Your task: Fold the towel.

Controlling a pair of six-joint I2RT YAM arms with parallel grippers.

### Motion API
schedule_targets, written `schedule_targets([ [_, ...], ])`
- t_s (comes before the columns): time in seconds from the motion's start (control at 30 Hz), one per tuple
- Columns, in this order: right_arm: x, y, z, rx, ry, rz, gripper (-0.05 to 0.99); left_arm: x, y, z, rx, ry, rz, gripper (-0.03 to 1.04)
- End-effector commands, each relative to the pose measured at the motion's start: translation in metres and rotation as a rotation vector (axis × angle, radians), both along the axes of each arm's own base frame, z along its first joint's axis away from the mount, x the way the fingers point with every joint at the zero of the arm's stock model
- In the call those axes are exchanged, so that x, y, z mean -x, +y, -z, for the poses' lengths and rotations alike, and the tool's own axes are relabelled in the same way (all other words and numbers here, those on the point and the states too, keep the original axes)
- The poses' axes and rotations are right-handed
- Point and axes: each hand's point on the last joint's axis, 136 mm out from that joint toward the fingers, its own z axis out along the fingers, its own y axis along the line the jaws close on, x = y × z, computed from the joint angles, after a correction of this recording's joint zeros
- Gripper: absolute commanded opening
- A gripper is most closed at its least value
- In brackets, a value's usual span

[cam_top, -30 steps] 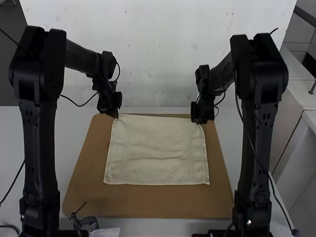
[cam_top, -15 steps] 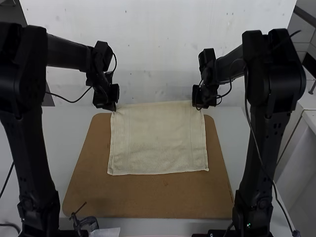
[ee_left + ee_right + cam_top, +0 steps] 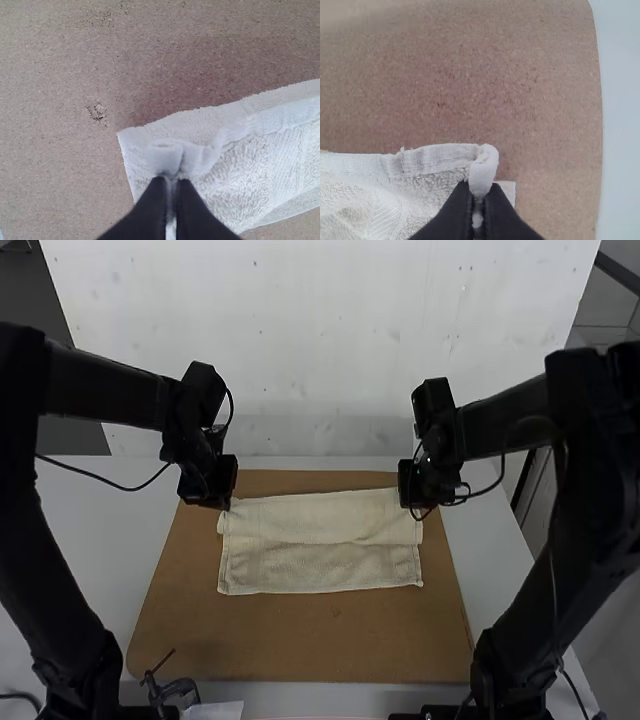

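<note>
Can see the towel [image 3: 320, 570] in the middle of the brown board [image 3: 300, 640], partly doubled, with an upper layer over the far part and a lower layer flat toward the near side. In front of it, can find a wide stretch of board up to the near edge; behind and at both sides, only narrower strips. Farther out, can see the white table [image 3: 112, 550] around the board, and near the board's near left corner a dark clamp [image 3: 175, 690] beside a piece of white paper [image 3: 215, 710].

Cannot make out the lower layer under the upper one, nor tell from the high view exactly where the far corners finish, behind the dark grippers.

At the far left corner, can see the left gripper [image 3: 224, 502], with fingers [image 3: 145, 212] closed on one end of the upper layer's edge, just beside the lower layer's corner. At the far right, can see the right gripper [image 3: 416, 508], likewise with fingers [image 3: 455, 212] closed, pinching the other end of this edge.
</note>
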Motion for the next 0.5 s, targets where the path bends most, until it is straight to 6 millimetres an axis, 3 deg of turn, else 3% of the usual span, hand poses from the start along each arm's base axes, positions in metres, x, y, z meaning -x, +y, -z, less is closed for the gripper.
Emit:
schedule_targets([
  [0.0,0.012,-0.001,-0.012,0.006,-0.052,-0.055,0.01,0.009,0.001,-0.012,-0.002,-0.048,0.02,0.02],
  [0.47,0.055,-0.005,0.0,-0.001,-0.034,-0.09,0.01,0.057,0.002,0.01,-0.018,0.005,0.072,0.02],
])
